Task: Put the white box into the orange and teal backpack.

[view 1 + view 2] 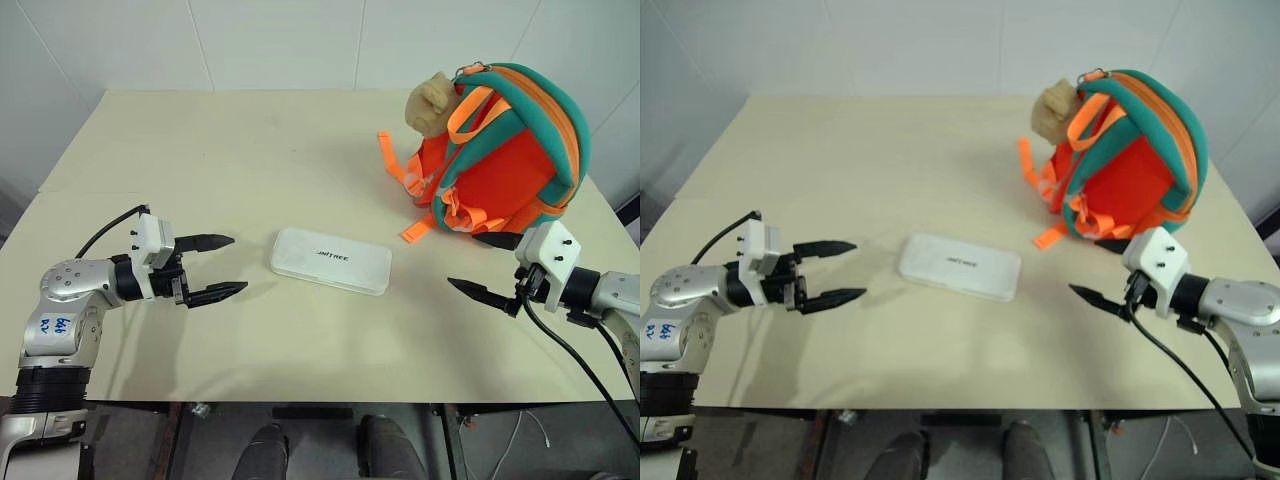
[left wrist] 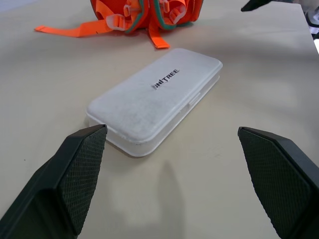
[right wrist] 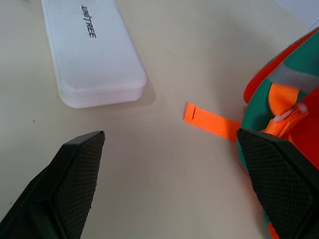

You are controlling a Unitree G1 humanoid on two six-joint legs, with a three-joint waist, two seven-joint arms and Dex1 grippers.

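The white box lies flat in the middle of the table, "UNITREE" lettering on its lid. The orange and teal backpack stands upright at the far right, a beige plush toy at its top and orange straps trailing onto the table. My left gripper hovers open just left of the box, pointing at it, nothing between its fingers. My right gripper is open to the right of the box, in front of the backpack's base, empty too. In the left wrist view the box sits close ahead of the fingers.
The beige table has free room to the left and behind the box. A loose orange strap end lies on the table between the box and the backpack. White walls close in behind and at the sides.
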